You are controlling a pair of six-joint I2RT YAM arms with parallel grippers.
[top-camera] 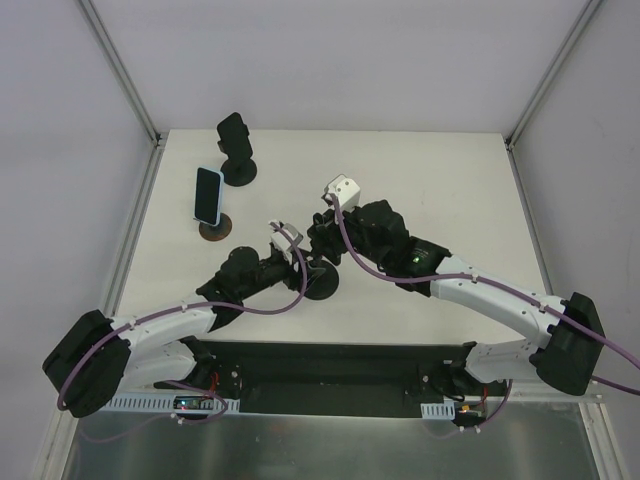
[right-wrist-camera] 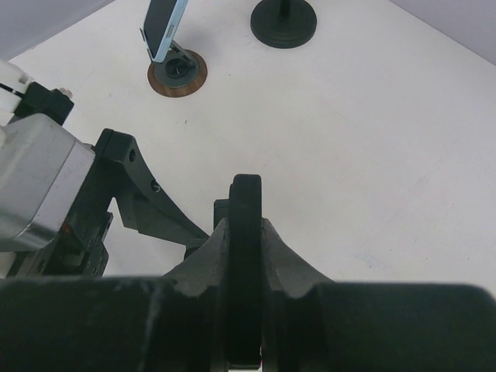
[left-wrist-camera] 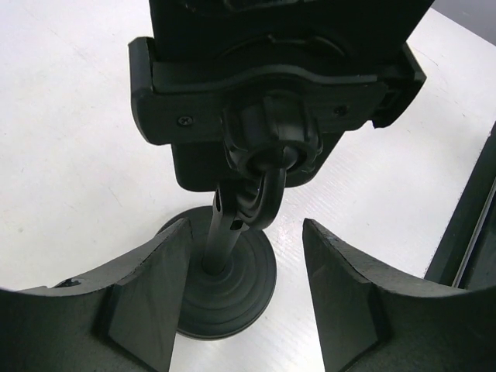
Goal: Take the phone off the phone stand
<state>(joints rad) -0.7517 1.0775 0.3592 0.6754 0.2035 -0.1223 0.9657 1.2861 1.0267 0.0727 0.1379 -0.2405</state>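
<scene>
A black phone stand (left-wrist-camera: 232, 232) with a round base (top-camera: 322, 284) stands near the table's front middle. Its clamp cradle (left-wrist-camera: 271, 93) holds a black phone (left-wrist-camera: 287, 15). My right gripper (right-wrist-camera: 246, 225) is shut on the phone (right-wrist-camera: 246, 256), which shows edge-on between its fingers. In the top view the right gripper (top-camera: 322, 243) covers the phone. My left gripper (left-wrist-camera: 244, 232) is open, its fingers short of the stand's stem and well above the base, not touching it. It sits left of the stand in the top view (top-camera: 290, 245).
A light blue phone (top-camera: 208, 195) leans on a stand with a brown round base (right-wrist-camera: 177, 72) at the left. A second black stand (top-camera: 236, 150) stands behind it near the far edge. A dark rail (left-wrist-camera: 473, 225) runs along the table's near edge.
</scene>
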